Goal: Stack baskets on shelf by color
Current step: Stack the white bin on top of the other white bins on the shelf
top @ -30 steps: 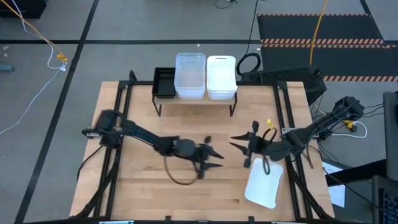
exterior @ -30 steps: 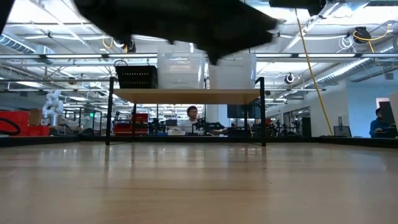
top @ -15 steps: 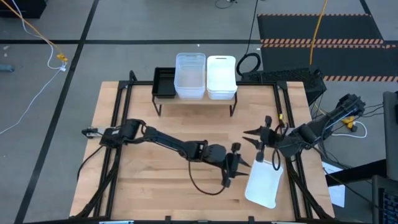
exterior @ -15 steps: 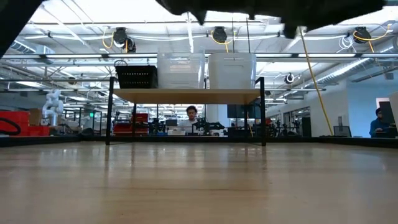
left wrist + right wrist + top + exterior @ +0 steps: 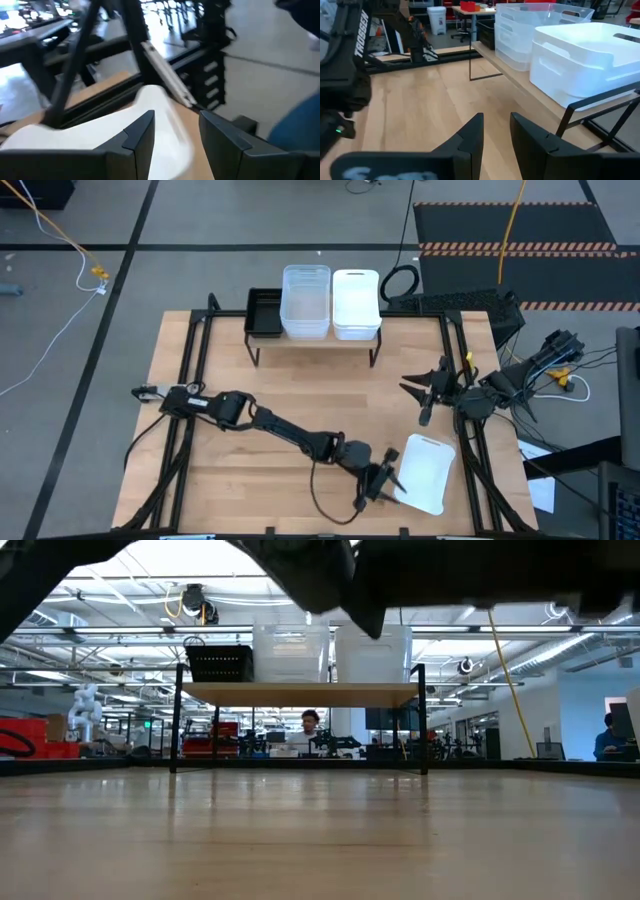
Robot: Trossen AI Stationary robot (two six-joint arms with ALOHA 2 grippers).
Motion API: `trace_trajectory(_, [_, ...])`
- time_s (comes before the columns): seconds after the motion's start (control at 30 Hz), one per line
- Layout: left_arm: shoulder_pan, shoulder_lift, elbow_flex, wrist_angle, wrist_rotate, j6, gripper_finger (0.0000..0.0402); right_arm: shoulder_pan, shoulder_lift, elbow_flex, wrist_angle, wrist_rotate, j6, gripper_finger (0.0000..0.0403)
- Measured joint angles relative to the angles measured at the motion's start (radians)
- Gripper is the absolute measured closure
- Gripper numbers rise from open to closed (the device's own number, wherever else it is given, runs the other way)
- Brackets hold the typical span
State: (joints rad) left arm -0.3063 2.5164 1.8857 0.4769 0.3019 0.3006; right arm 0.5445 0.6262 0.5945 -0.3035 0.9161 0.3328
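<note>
The shelf [image 5: 312, 340] stands at the table's far middle. On it sit a black basket [image 5: 264, 313], a clear stack [image 5: 306, 302] and a white stack [image 5: 355, 304]; the right wrist view shows the white stack [image 5: 585, 60] and the clear one [image 5: 530, 30]. Another white basket [image 5: 426, 472] lies on the table at the near right, a flat face up. My left gripper [image 5: 384, 481] is open, right at that basket's left side [image 5: 165, 120]. My right gripper [image 5: 424, 392] hangs open above the table's right part. My left gripper comes nearly level from the table's left at the white basket's left side [image 5: 402, 476], its fingers [image 5: 142, 132] standing in front of the basket's rounded edge. I cannot tell whether they touch it. The basket lies flat on the table.
Black frame rails [image 5: 462, 370] run along the table's left and right edges. A coiled black cable [image 5: 400, 283] lies behind the shelf. Bare wood [image 5: 300, 395] stretches between the shelf and the arms. In the low view, a person [image 5: 309, 725] sits in the room beyond the shelf.
My left gripper has swept from the table's middle toward the near right, sinking and rolling, up to the white basket on the table. My right gripper has drawn back toward the right edge and slightly farther away. The white basket has stayed in place.
</note>
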Motion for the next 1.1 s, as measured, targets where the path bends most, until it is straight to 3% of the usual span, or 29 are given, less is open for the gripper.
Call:
trace_trajectory(0.1, [-0.023, 0.0, 0.044, -0.085, -0.012, 0.047, 0.0245, 0.0, -0.012, -0.01, 0.0, -0.001, 0.0, 0.0315])
trace_trajectory(0.3, [-0.053, -0.002, 0.121, -0.311, -0.231, 0.019, 0.0245, 0.0, -0.017, -0.013, 0.016, -0.001, -0.002, 0.0315])
trace_trajectory(1.1, [-0.05, 0.009, 0.123, -0.374, -0.313, -0.022, 0.0245, 0.0, -0.003, -0.013, 0.112, -0.003, -0.006, 0.0315])
